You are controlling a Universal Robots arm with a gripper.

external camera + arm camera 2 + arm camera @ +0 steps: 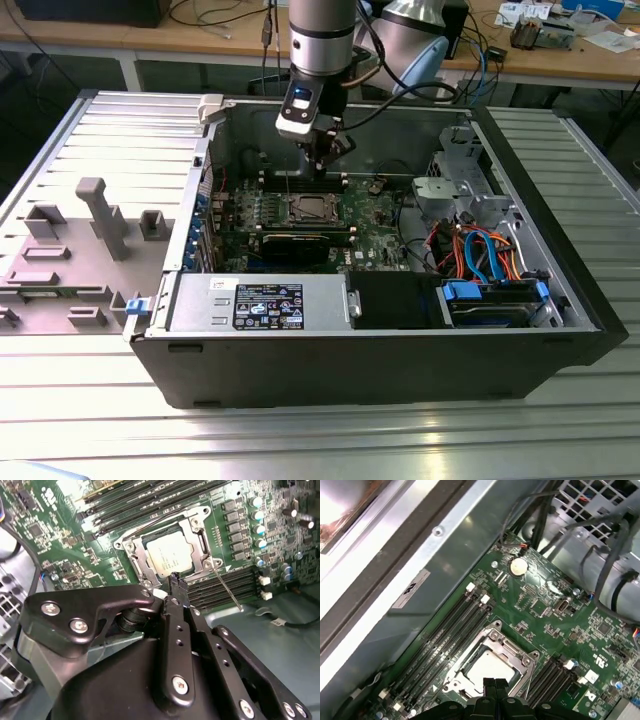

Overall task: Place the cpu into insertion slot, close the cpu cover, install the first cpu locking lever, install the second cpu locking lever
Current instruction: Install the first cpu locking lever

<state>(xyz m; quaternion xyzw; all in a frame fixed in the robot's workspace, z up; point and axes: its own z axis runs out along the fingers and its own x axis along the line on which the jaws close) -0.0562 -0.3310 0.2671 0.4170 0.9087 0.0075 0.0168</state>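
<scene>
Open computer case (380, 370) lies on the ribbed metal table (300, 440). The arm comes down into it from above, and the gripper (320, 160) hangs over the motherboard (375, 225) near the back wall.

In both wrist views the fingers (488, 684) are pressed together with nothing between them, and the tips sit just above the near edge of the socket.

The cpu (170, 553) is already seated in the insertion slot (129, 547), silver top up. The cpu cover (200, 537) lies flat around it, and the chip shows through its window.

One thin lever rod (227, 587) slants out from a socket corner and stands up off the board. It isn't tucked in.

A second wire lever (167, 516) runs along the far side of the socket. I can't tell if it's latched.

More memory slots (447, 630) lie on the other side of the socket, tight against it.

Elsewhere in the scene:
- A coin battery (517, 566) sits further along the board.
- Dark cables (605, 555) hang by the drive cage.
- In the exterior view, the power supply (260, 300) lines the front.
- Orange and blue cables (480, 250) are at that view's right.
- A grey plastic fixture (100, 215) is outside the case at its left.
</scene>
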